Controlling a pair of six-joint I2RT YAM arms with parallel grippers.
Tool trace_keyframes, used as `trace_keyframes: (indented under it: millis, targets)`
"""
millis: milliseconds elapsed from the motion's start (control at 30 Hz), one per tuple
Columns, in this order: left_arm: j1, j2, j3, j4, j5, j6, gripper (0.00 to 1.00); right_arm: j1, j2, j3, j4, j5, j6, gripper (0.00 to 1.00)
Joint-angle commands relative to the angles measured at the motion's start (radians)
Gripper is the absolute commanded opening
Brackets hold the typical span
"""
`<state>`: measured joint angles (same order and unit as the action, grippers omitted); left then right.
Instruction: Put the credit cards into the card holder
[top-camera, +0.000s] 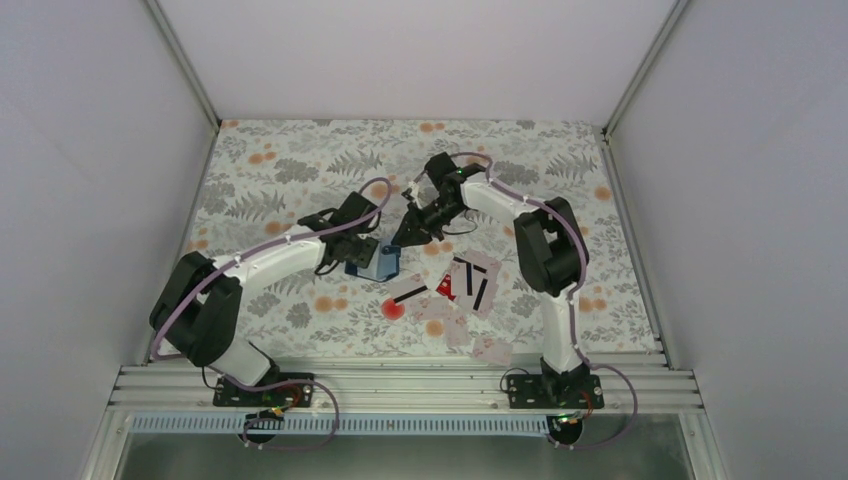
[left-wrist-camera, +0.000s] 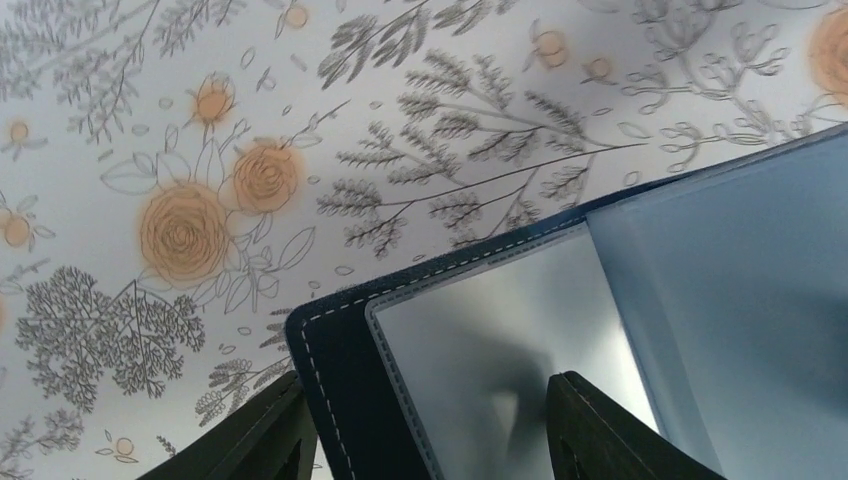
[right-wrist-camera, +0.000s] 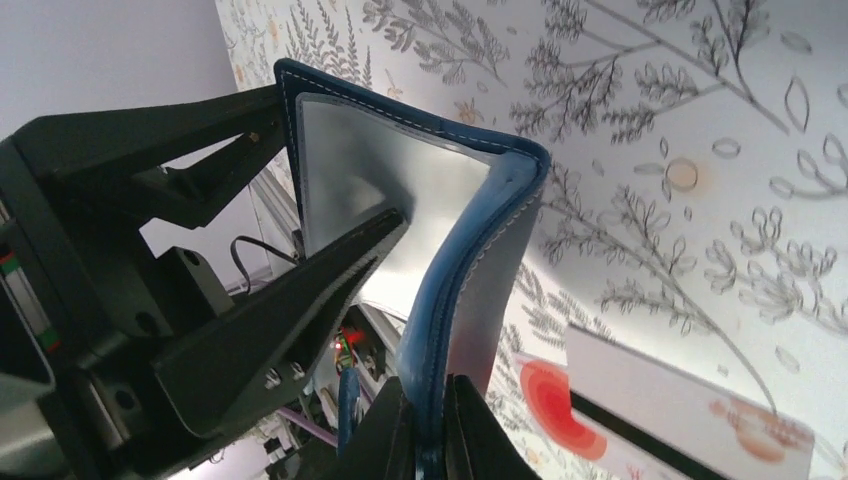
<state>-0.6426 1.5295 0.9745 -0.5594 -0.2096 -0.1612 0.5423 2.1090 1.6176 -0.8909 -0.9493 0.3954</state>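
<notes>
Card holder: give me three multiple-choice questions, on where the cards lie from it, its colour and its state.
1. In the top view, the cards lie: A) left of the holder B) on it C) right of it.
2. Its cover is: A) blue B) red C) green.
3. The holder is: A) snapped shut B) held open C) flat under cards.
C, they spread right of it; A, blue in every view; B, its inside shows, right fingers pinching one cover.

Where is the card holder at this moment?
The card holder is mid-table in the top view, open between the left pincer and right pincer, just beside the credit cards.
</notes>
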Motion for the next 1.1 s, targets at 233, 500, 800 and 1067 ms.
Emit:
trace_keyframes:
  millis: [233, 500, 800, 1067]
  targets:
    - [0.151, 0.004, -0.082, 0.024, 0.150, -0.081, 0.58, 0.003, 0.210, 0.101, 0.158, -0.084, -0.180, 0.04]
    - [0.218, 0.064, -0.073, 0.037, 0.277, -0.102, 0.58, 0.004, 0.331, 0.162, 0.170, -0.021, -0.229, 0.07]
    - [0.301, 0.052, -0.097, 0.098, 0.467, -0.094, 0.10, 0.003, 0.354, 0.146, 0.176, 0.060, -0.211, 0.20]
    - [0.301, 0.055, -0.075, 0.081, 0.513, -0.100, 0.02, 0.003, 0.321, 0.150, 0.170, 0.136, -0.157, 0.27]
